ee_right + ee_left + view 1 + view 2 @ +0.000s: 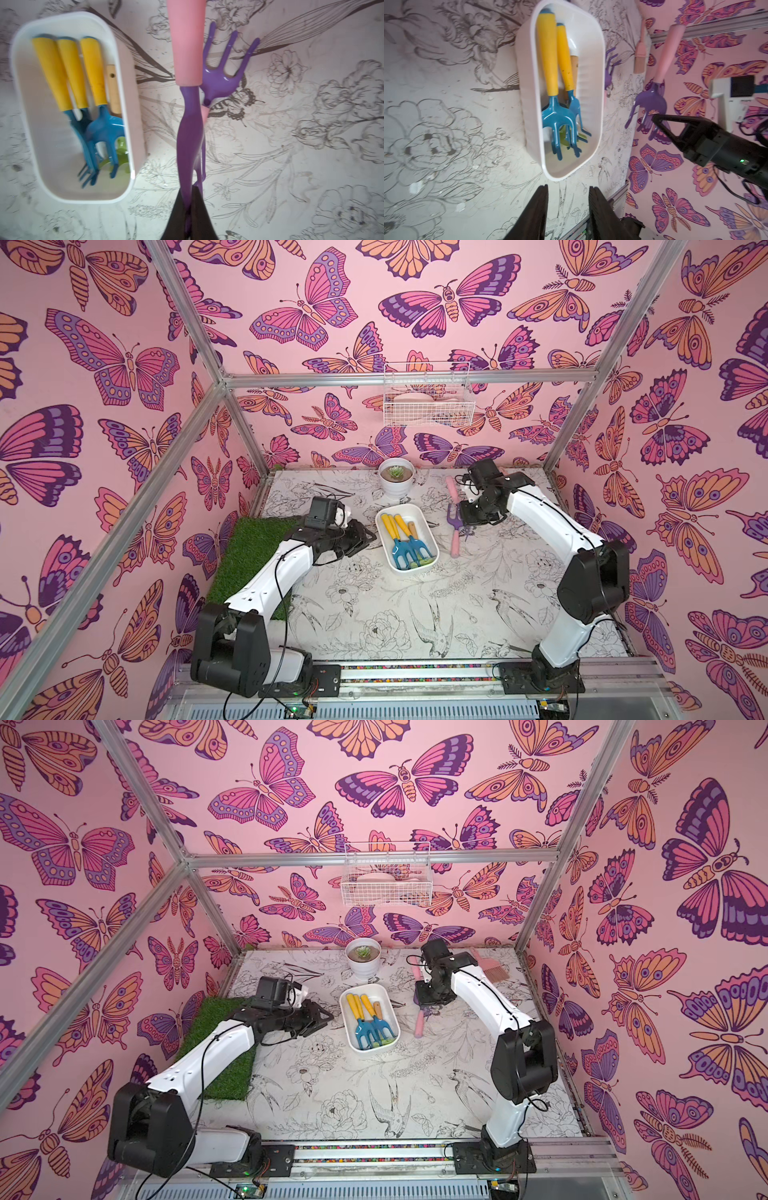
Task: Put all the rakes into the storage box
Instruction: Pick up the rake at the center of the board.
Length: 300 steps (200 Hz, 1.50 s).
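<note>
Rake (188, 135) (one, in right claw (190, 193)); one purple fork (220, 81); one storage box (133, 93).

A staged robot test cell dressed as a garden corner. An aluminium frame (311, 379) carries butterfly-print wall panels (332, 302). White robot arms (266, 576) are bolted to a front rail (415, 672). The flower-and-bird printed surface (374, 614) holds an artificial turf patch (249, 547) and a potted succulent (396, 483).

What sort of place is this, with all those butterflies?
Likely a robot test booth staged as a garden bench: butterfly-papered walls on an aluminium frame, a potted succulent, and a storage box of hand rakes.
</note>
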### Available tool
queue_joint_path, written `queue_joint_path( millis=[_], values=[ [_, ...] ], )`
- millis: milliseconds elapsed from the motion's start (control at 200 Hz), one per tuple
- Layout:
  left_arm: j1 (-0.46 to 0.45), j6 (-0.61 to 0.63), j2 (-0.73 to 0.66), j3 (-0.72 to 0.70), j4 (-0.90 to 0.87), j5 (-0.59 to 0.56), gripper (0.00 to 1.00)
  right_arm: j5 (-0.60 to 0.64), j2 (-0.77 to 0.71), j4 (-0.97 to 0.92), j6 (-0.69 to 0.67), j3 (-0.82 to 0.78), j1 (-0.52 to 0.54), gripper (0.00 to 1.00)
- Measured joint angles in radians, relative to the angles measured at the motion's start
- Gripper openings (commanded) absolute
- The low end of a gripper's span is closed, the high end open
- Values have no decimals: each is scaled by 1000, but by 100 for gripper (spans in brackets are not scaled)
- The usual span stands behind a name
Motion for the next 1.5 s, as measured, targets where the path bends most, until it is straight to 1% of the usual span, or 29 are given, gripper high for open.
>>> queue_joint_path(
  millis=[200, 305, 446, 551, 681, 941, 1232, 1317, 1382, 1502],
  values=[
    [0, -106, 18, 0, 222, 124, 43, -291, -29, 68, 116, -6, 0, 0],
    [0, -179, 40, 0, 347, 169, 45, -439, -53, 147, 197, -34, 0, 0],
    [0, -255, 72, 2, 471, 212, 45, -619, -81, 278, 331, -95, 0, 0],
    [0, -294, 101, 15, 532, 241, 46, -729, -84, 375, 426, -132, 0, 0],
    [0, -337, 142, 43, 597, 273, 47, -827, -85, 475, 518, -169, 0, 0],
    [-26, -411, 200, 56, 711, 311, 48, -933, -96, 607, 633, -211, 17, 0],
    [-68, -471, 241, 80, 806, 320, 47, -990, -114, 663, 672, -246, 63, 0],
    [-69, -496, 250, 80, 848, 322, 41, -998, -121, 671, 683, -264, 63, 0],
    [-69, -512, 257, 81, 869, 324, 35, -1003, -127, 683, 687, -276, 63, 0],
    [-75, -544, 272, 81, 901, 326, 18, -1007, -145, 697, 690, -288, 63, 0]
  ],
)
